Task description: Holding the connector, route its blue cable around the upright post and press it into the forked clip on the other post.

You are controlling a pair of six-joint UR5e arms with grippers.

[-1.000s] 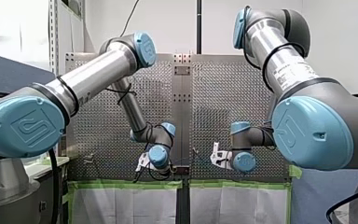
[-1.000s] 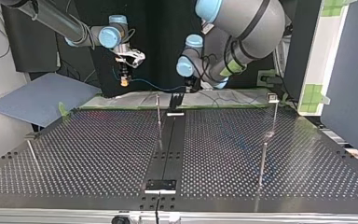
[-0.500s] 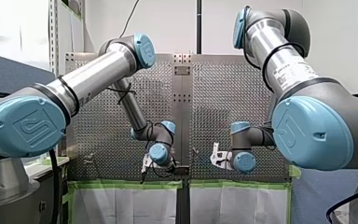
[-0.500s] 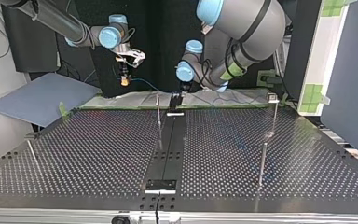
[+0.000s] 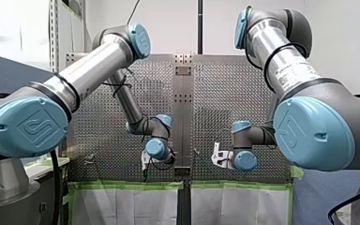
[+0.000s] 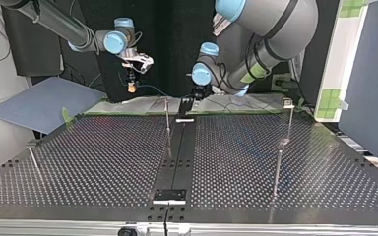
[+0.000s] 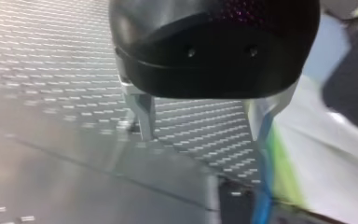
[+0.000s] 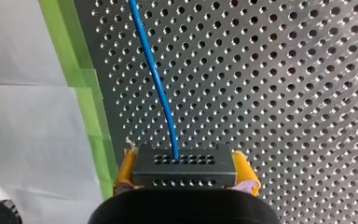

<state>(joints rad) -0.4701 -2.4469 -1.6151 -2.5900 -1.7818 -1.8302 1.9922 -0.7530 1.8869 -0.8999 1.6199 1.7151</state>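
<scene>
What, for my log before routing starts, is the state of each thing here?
right gripper, jaws shut on the connector.
connector, held off the table.
blue cable, plugged into connector, not yet around a post.
left gripper, jaws open.
upright post, standing, bare.
forked clip, empty.

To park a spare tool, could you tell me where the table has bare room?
Top view, free: perforated metal table between the slanted left-edge rod and the thin centre post, and between the black centre strip and the right-hand posts. Crowded: far edge, by my left gripper and my right gripper.
</scene>
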